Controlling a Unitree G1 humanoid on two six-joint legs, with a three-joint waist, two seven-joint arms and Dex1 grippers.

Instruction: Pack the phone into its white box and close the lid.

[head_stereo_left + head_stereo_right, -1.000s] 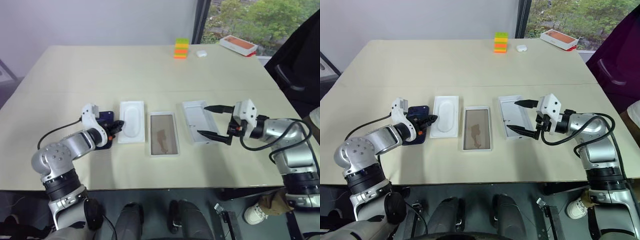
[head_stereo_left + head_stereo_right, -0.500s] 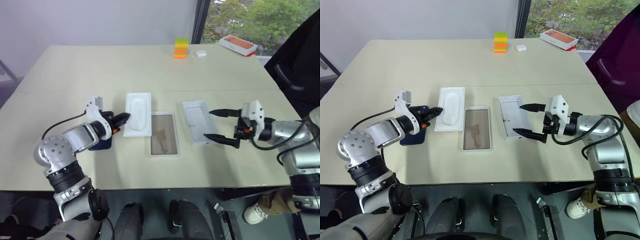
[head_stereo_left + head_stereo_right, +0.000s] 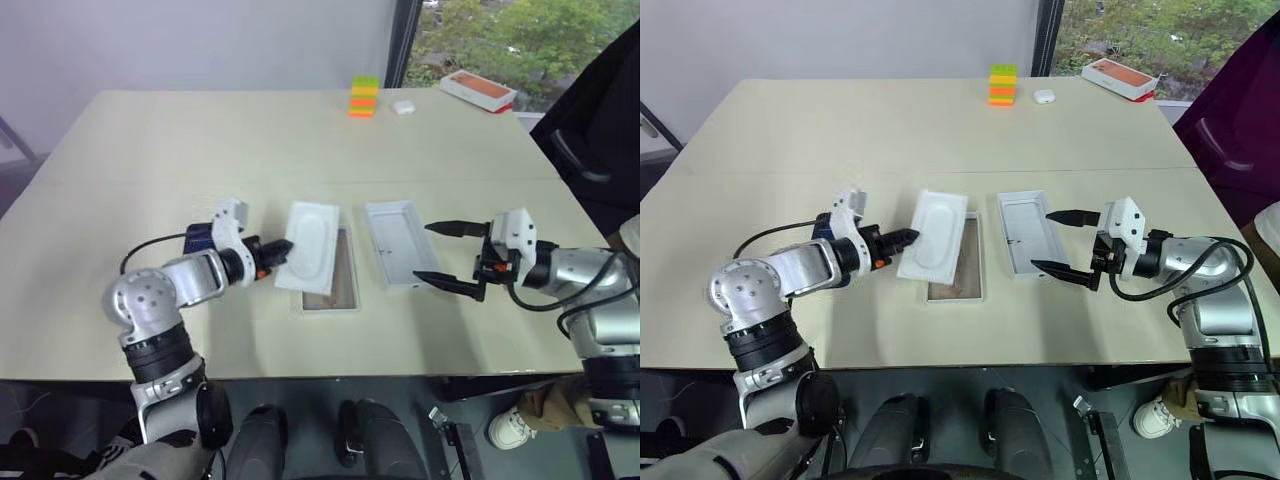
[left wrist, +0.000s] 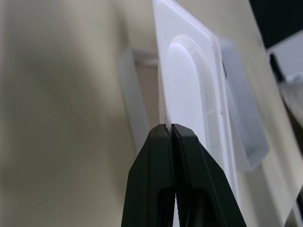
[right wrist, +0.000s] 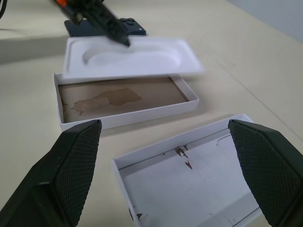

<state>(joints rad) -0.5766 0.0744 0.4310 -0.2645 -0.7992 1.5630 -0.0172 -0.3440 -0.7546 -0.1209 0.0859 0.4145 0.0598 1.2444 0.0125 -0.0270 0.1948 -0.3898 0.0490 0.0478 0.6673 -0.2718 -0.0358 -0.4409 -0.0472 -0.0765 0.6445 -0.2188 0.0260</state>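
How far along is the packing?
Done: nothing packed. The box holds no phone, and the lid lies open beside it.
In hand: left gripper is shut on the white insert, held over the box. Right gripper is open, empty, by the lid.
Left: phone on the table into box, then lid on.

A beige table (image 3: pixel 300 130) stands before a pale wall (image 3: pixel 200 40) and a window (image 3: pixel 520 35) showing trees.

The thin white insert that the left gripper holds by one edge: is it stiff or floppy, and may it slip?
The insert, pinched at its edge by the left gripper, stays flat above the white box, so it is probably stiff and light. The grip covers only a narrow strip of rim, so it may pivot or slip.
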